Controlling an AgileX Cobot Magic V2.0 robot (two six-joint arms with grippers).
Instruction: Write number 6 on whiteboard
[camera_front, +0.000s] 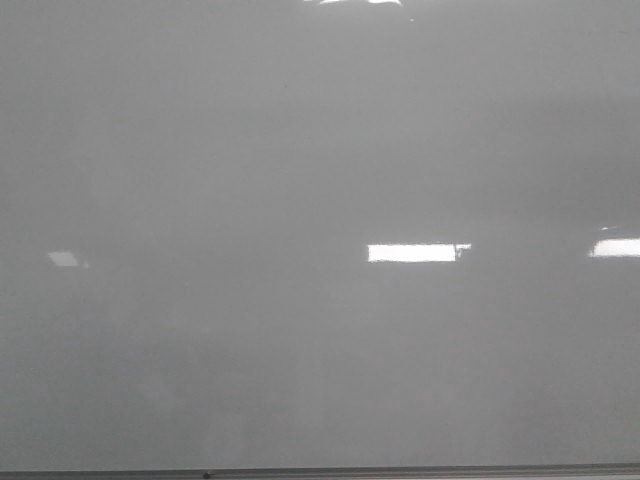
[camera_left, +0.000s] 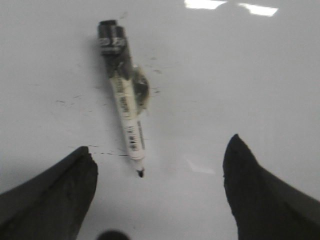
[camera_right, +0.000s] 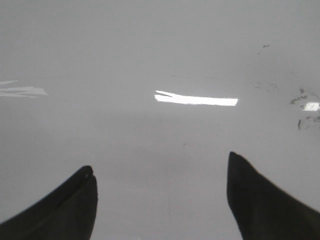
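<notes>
The whiteboard fills the front view as a glossy pale grey sheet carrying bright rectangular light reflections at centre right, with a thin grey frame strip along the bottom edge; no drawn digit shows on it. In the left wrist view a marker, black-capped with a white labelled barrel and a dark tip, lies on the smudged white surface in the upper centre of the frame, apart from the left gripper, whose dark pointed fingers stand wide apart and hold nothing. The right gripper is likewise spread wide and empty above the shiny surface, with faint dark smudges at the right edge of the frame.
</notes>
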